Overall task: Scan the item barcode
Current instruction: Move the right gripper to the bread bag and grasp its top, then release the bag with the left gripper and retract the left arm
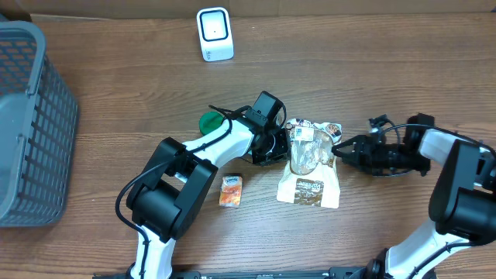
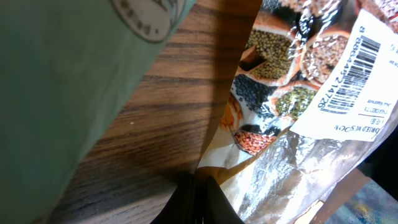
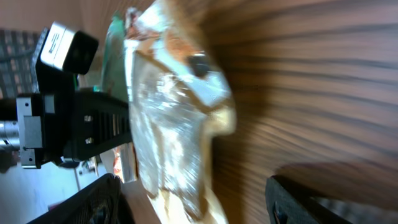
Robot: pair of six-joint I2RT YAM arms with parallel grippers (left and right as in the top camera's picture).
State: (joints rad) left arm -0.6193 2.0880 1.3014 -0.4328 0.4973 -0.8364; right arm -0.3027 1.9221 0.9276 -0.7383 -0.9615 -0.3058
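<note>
The item is a white printed bag with a clear window and a printed card bottom, lying mid-table with its top end raised. Its white barcode label (image 2: 349, 71) shows at the upper right of the left wrist view. My left gripper (image 1: 283, 143) is shut, pinching the bag's left edge (image 2: 214, 155) at its fingertips (image 2: 205, 199). My right gripper (image 1: 339, 149) is open just right of the bag's top. In the right wrist view the bag (image 3: 174, 130) stands between its spread fingers (image 3: 99, 199), which are not touching it. A white scanner (image 1: 215, 34) stands at the table's back.
A grey mesh basket (image 1: 31, 124) fills the left side. A green lid (image 1: 209, 122) lies just left of my left gripper and looms large in the left wrist view (image 2: 74, 74). A small orange packet (image 1: 230, 190) lies in front of the left arm.
</note>
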